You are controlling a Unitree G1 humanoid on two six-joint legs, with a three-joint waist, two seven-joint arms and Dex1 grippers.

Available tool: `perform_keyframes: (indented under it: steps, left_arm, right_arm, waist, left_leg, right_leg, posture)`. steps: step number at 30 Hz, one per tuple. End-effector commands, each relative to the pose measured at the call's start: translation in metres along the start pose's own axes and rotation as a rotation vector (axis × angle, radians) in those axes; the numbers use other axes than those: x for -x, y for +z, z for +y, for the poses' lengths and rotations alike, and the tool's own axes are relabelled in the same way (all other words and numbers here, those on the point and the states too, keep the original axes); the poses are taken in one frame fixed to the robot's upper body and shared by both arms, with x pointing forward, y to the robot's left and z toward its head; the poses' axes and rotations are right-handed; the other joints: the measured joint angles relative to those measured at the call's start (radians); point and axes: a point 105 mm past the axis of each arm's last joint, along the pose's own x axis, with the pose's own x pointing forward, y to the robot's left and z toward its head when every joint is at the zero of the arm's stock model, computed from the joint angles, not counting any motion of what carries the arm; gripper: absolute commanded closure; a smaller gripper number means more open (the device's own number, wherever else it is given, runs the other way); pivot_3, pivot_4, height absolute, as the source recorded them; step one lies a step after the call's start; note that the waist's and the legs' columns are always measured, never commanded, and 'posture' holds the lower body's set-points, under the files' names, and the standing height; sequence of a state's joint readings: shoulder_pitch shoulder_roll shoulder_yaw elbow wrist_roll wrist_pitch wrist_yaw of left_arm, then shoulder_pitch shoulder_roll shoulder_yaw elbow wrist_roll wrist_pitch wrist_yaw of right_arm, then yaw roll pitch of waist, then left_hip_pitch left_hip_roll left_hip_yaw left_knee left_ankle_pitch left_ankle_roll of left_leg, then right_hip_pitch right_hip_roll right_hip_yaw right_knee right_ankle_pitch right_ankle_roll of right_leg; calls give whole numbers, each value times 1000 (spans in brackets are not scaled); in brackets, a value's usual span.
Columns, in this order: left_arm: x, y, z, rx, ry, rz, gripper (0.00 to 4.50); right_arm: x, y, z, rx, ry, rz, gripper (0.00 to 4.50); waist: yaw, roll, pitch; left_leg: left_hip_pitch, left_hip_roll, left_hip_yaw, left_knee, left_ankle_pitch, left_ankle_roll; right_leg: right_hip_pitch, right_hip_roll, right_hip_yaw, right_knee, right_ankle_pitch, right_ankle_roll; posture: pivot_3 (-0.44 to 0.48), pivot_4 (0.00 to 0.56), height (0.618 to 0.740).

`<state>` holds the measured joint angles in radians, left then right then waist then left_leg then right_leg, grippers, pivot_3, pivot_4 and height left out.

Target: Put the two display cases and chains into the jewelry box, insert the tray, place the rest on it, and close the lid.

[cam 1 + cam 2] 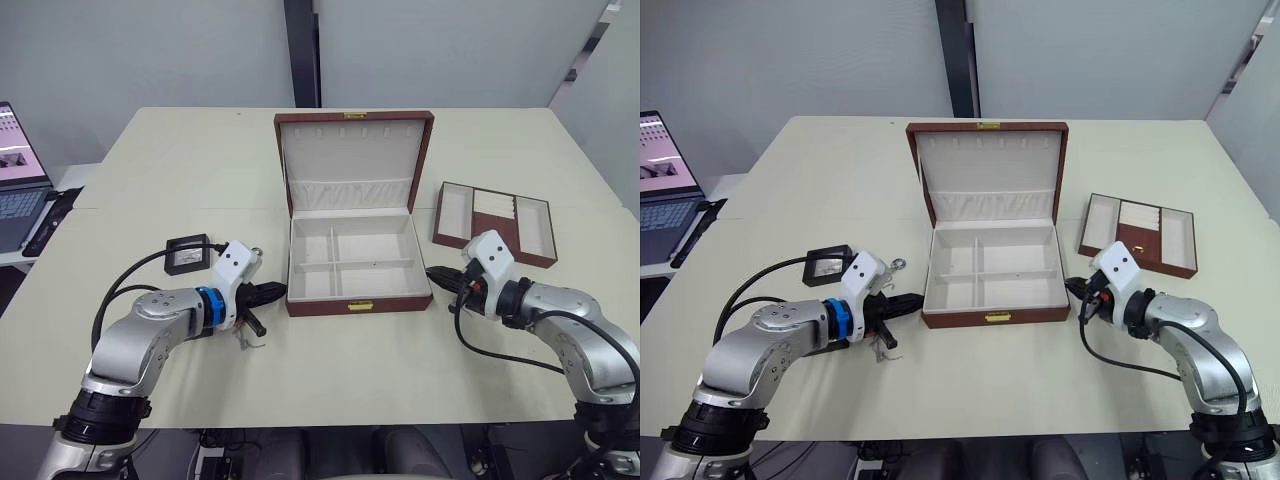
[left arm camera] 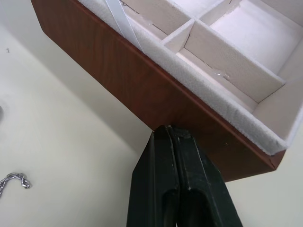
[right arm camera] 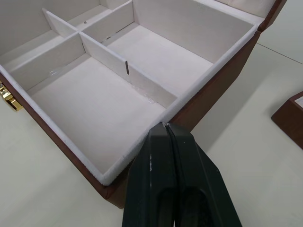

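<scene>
Nothing readable anywhere here, no labels, brands or numbers; the laptop screen is way too small to make out.

Pale cream table, grey wall behind it with a dark vertical strip, open laptop off the table's left edge
</scene>
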<state>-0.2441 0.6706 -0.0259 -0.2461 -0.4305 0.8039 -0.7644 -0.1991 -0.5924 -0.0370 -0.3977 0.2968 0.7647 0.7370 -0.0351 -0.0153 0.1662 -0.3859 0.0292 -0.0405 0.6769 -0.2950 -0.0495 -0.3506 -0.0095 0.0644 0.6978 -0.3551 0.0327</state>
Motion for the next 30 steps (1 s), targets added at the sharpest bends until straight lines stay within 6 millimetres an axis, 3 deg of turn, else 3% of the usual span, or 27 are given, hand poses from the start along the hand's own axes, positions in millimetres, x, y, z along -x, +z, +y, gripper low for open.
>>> perform_keyframes:
  steps: [1, 12, 15, 22, 23, 26, 30]
  left_arm:
    - [-5, 14, -16, -31, -84, -41, 4500]
    - [4, 14, -14, -32, -85, -44, 4500]
    - [11, 18, -1, -21, -37, -73, 4500]
    - [52, 31, 36, 24, 52, -178, 4500]
    - [61, 33, 41, 27, 70, -194, 4500]
    - [82, 32, 49, 27, 89, -188, 3958]
    - [117, 15, 68, 31, 178, -120, 2752]
  right_arm:
    - [-10, 3, 35, -25, 171, -30, 4472]
    - [-6, 7, 26, -45, 131, -75, 4472]
    - [1, 7, 16, -52, 89, -93, 4472]
    - [34, 17, -22, -103, -12, -183, 4472]
    - [41, 17, -30, -93, -25, -182, 4302]
    - [62, 13, -45, -65, -36, -151, 3745]
    - [94, 7, -65, -46, -43, -101, 2701]
  waist:
    - [0, 0, 0]
    - [-1, 0, 0]
    - [-2, 0, 1]
    - [1, 0, 2]
    - [1, 0, 2]
    - [3, 0, 3]
    - [2, 1, 4]
  left_leg:
    - [0, 0, 0, 0, 0, 0]
    - [0, 0, 0, 0, 0, 0]
    - [0, 0, 0, 0, 0, 0]
    - [-3, 0, 0, 0, 0, 0]
    - [-3, -1, 0, 0, 0, 0]
    - [-3, -1, 0, 0, 0, 0]
    - [-4, -1, 0, -1, 0, 0]
  right_leg:
    - [0, 0, 0, 0, 0, 0]
    - [0, 0, 0, 0, 0, 0]
    - [-1, 0, 1, 0, 0, 0]
    - [-2, 0, 0, 0, 0, 0]
    - [-2, 0, 0, 0, 0, 0]
    - [-2, 0, -1, 0, 0, 0]
    - [-3, -1, -1, -2, 0, 0]
  posture:
    - [0, 150, 740]
    - [0, 150, 740]
    - [0, 150, 740]
    - [0, 150, 740]
    - [0, 150, 740]
    - [0, 150, 740]
    - [0, 150, 740]
